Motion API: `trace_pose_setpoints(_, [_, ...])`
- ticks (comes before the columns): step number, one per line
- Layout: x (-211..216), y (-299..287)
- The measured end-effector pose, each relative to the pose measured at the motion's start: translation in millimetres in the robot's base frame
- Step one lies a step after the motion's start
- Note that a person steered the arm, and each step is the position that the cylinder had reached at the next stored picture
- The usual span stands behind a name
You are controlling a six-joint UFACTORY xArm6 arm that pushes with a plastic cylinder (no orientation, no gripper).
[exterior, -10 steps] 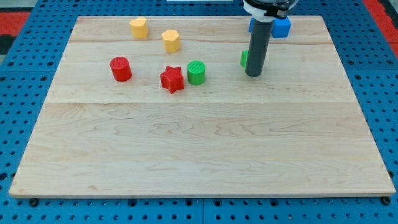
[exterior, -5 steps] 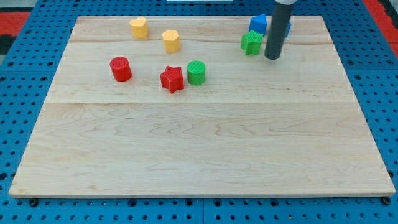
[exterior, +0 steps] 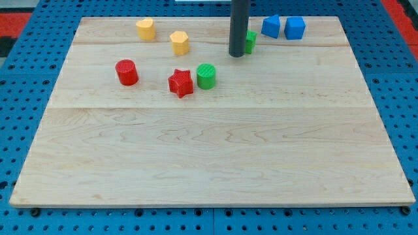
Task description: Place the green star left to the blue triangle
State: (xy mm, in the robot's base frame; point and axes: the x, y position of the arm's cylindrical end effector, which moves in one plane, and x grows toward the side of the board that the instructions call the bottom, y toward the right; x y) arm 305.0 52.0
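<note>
Green star: far on the surface, left of the blue triangle, half hidden behind the rod. Tip touching its left. No gripper fitted. Placement seems nearly finished; next, withdraw.

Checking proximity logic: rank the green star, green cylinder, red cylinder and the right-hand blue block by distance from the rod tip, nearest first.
1. Green star: right beside my tip, mostly hidden behind the rod.
2. Green cylinder: below and to the view's left.
3. Blue block: view's top right.
4. Red cylinder: far to the view's left.
</note>
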Motion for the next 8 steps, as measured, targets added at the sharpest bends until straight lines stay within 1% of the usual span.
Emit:
trace_pose_setpoints(1, [7,14])
trace_pose_setpoints(2, [4,41])
trace_pose_setpoints(3, [-14,10])
trace_pose_setpoints(4, [-40,8])
trace_pose_setpoints(7, [-50,-3])
trace_pose_setpoints(8, [-6,5])
